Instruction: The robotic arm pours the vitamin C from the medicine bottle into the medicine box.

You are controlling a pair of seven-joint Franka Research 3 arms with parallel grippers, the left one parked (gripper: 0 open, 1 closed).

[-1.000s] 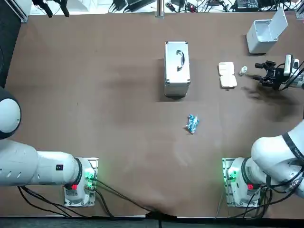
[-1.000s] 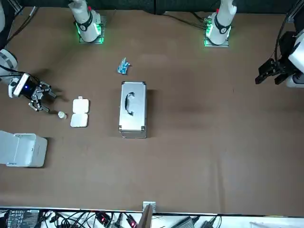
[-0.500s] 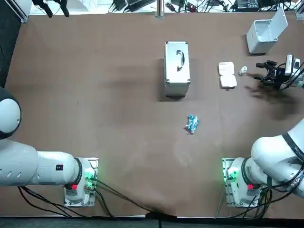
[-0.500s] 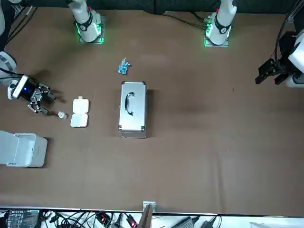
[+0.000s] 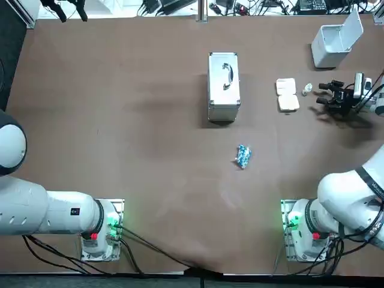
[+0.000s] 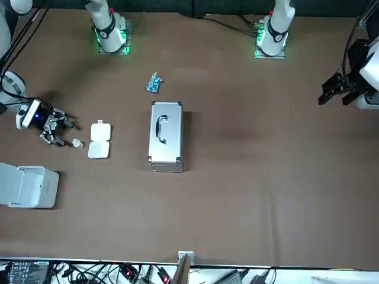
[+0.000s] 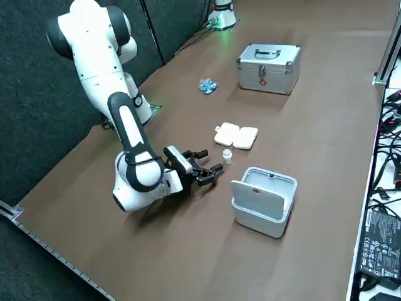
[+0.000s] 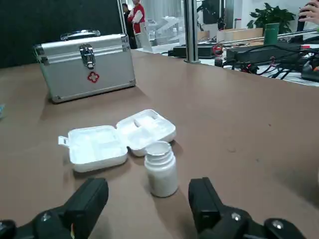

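**Open gripper closes in on the standing bottle**

The right gripper (image 5: 323,93) sits nearer the medicine bottle (image 5: 307,89) than half a second ago, having slid left from the right edge of the top view. Its fingers (image 8: 88,201) are spread wide and hold nothing. The bottle stands upright on the table just ahead of them, apart from both, and has not moved. In the right side view the gripper (image 7: 212,160) lies low over the table at the frame's centre, with the bottle (image 7: 227,156) just beyond its tips.

Just behind the bottle the white medicine box (image 8: 117,139) lies open and flat, its two halves hinged together; it too is where it was. Farther back stands the silver first-aid case (image 8: 84,64), latch and red cross facing the wrist camera.

Whether the bottle carries a cap is hard to make out, and its contents are hidden. The arm's wrist runs off the right edge of the top view.

The table (image 5: 120,120) is bare brown. A blue packet (image 5: 242,156) lies at centre frame, and a white bin (image 5: 333,43) with its lid raised sits upper right. Cables crowd the top edge; in the wrist view people stand far behind.
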